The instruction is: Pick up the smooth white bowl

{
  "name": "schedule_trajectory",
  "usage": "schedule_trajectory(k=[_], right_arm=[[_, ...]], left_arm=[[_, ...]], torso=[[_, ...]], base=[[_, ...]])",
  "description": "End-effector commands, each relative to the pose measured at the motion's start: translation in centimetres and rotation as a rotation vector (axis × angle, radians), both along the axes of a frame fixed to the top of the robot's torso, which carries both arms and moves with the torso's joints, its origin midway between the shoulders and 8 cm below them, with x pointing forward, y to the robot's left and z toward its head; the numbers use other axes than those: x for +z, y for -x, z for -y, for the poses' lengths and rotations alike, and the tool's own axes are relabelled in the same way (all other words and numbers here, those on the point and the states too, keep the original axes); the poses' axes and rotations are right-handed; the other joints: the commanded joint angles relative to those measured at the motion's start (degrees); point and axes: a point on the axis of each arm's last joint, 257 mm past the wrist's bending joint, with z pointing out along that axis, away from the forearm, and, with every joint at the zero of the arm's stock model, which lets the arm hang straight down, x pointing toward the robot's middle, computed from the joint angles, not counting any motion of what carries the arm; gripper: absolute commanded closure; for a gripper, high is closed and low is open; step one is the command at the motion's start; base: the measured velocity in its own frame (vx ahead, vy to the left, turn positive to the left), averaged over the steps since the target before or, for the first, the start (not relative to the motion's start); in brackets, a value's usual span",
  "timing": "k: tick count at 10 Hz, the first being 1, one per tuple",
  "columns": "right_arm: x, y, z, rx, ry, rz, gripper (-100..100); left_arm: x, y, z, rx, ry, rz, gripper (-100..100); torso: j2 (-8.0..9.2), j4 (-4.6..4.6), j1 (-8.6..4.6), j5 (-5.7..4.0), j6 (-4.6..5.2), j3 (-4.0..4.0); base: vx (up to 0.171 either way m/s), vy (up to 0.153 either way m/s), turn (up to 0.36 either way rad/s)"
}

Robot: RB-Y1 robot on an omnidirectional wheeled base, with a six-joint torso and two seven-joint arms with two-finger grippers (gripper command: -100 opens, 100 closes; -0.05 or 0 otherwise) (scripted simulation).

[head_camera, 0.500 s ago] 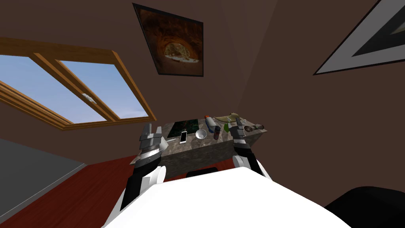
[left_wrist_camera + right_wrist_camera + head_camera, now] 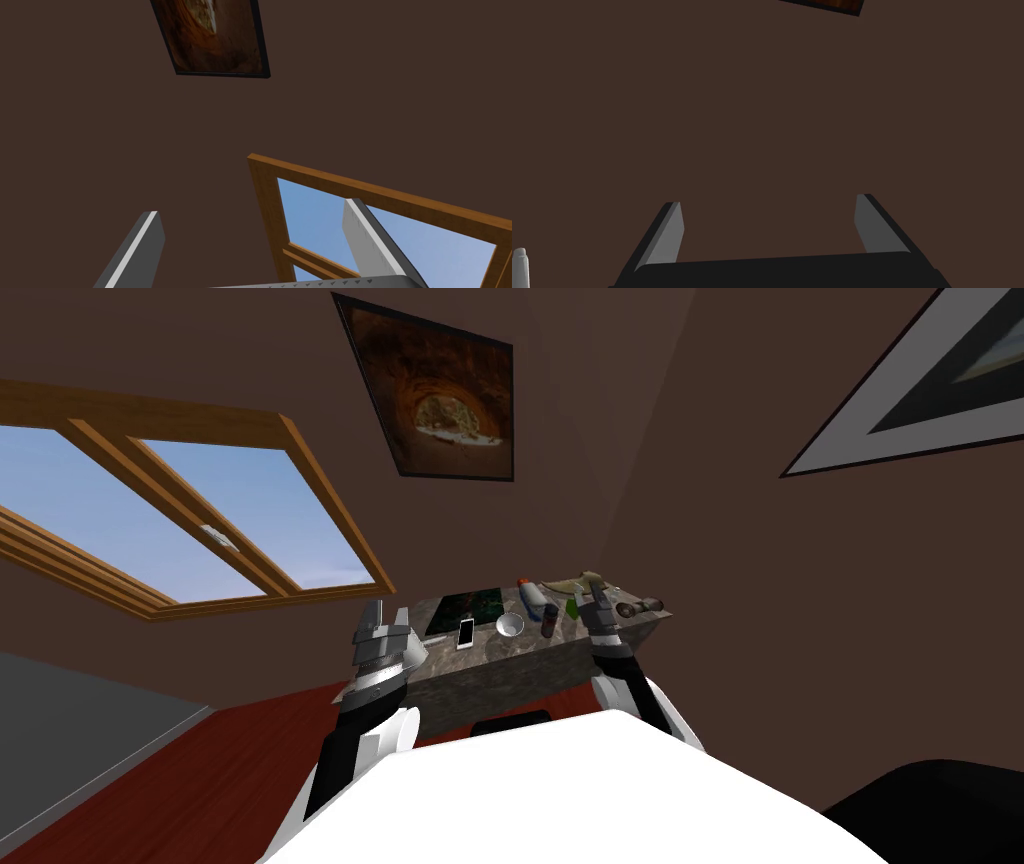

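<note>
Head view: the right gripper (image 2: 603,606) has edged up over the marbled grey table (image 2: 500,663) at centre frame, where the smooth white round bowl (image 2: 510,625) sits between a white phone (image 2: 465,633) and a dark can (image 2: 549,621); the left gripper (image 2: 384,616) hovers off the table's left corner. Left wrist view: its flat grey fingers (image 2: 140,245) stand wide apart, empty. Right wrist view: blade-like fingers (image 2: 669,230) likewise spread, gripping nothing.

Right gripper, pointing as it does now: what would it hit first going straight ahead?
Probably the plain dark brown wall, seen straight ahead between the right gripper's open light grey fingers. The small white bowl on the marbled grey table sits off that line, though depth is unclear.
</note>
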Motion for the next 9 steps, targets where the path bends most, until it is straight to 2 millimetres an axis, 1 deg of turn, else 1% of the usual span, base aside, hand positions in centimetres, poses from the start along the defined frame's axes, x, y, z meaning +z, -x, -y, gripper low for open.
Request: schedule_trajectory(k=[1, 4, 5, 6, 7, 8, 9], right_arm=[[1.0, -0.2, -1.1, 0.023, 0.056, 0.032, -100], [3.4, -0.5, -4.0, 0.075, 0.159, 0.112, -100], [3.3, -0.6, -4.2, 0.071, 0.175, 0.111, -100], [4.1, -0.7, -5.3, 0.09, 0.211, 0.142, -100], [4.1, -0.7, -5.5, 0.088, 0.221, 0.141, -100], [4.8, -0.8, -6.8, 0.109, 0.26, 0.173, -100], [4.8, -0.9, -6.9, 0.106, 0.269, 0.172, -100]], left_arm=[[0.0, 0.0, 0.0, 0.0, 0.0, 0.0, 0], [0.0, 0.0, 0.0, 0.0, 0.0, 0.0, 0], [0.0, 0.0, 0.0, 0.0, 0.0, 0.0, 0], [0.0, 0.0, 0.0, 0.0, 0.0, 0.0, 0], [0.0, 0.0, 0.0, 0.0, 0.0, 0.0, 0], [0.0, 0.0, 0.0, 0.0, 0.0, 0.0, 0], [0.0, 0.0, 0.0, 0.0, 0.0, 0.0, 0]], torso=[[0.0, 0.0, 0.0, 0.0, 0.0, 0.0], [0.02, 0.0, 0.15, 0.03, 0.0, 0.01], [0.01, 0.0, 0.15, 0.04, 0.0, 0.01], [-0.03, -0.01, 0.08, 0.02, 0.0, -0.01], [-0.03, -0.01, 0.03, 0.01, 0.0, -0.02], [-0.06, -0.01, -0.03, 0.0, 0.0, -0.03], [-0.06, -0.01, -0.01, 0.0, 0.0, -0.03]], base=[[-0.033, 0.077, -0.052], [-0.044, 0.099, -0.062], [-0.027, 0.075, -0.022], [-0.029, 0.063, -0.04], [-0.022, 0.05, -0.023], [-0.029, 0.059, -0.051], [-0.025, 0.048, -0.025]])
